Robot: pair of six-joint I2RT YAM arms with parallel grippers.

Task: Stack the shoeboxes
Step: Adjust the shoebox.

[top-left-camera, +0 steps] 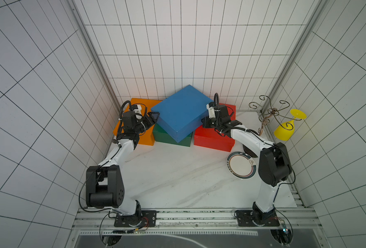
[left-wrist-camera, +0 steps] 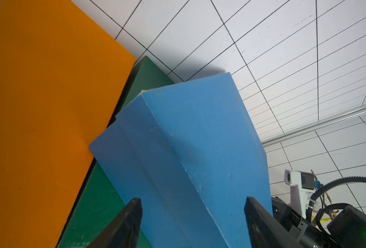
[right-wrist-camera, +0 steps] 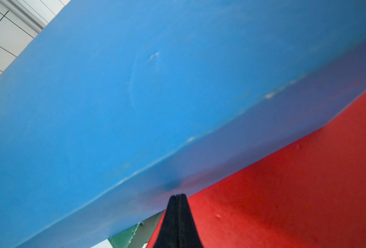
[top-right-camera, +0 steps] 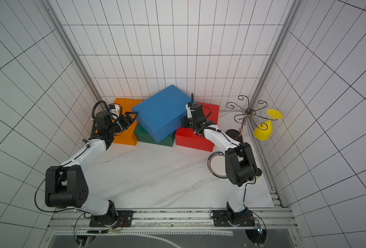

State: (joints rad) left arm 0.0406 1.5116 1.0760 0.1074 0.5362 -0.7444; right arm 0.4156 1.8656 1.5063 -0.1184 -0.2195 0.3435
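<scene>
Shoeboxes crowd the table's (top-left-camera: 173, 182) far edge in both top views. The orange box (top-left-camera: 138, 105) lies at 11 o'clock, the green box (top-left-camera: 169, 137) at 12 and the red box (top-left-camera: 212, 138) at 1, in a row. The blue box (top-left-camera: 179, 112) lies on top of the green one, turned askew, with its corners reaching over the orange and red lids.

The left gripper (left-wrist-camera: 191, 201) is at the blue box's 9 o'clock corner. Its fingers (left-wrist-camera: 130, 216) are spread wide with that corner between them; whether the pads press the cardboard cannot be told. The right gripper (right-wrist-camera: 177, 196) is over the red lid at the blue box's 3 o'clock side. Its fingers are pressed together, empty, with the tip right up against the blue side wall.

A round plate (top-left-camera: 241, 166) lies at 3 o'clock, partly under the right arm. At 2 o'clock a wire rack (top-left-camera: 271, 111) carries a yellow glass (top-left-camera: 285, 128).
</scene>
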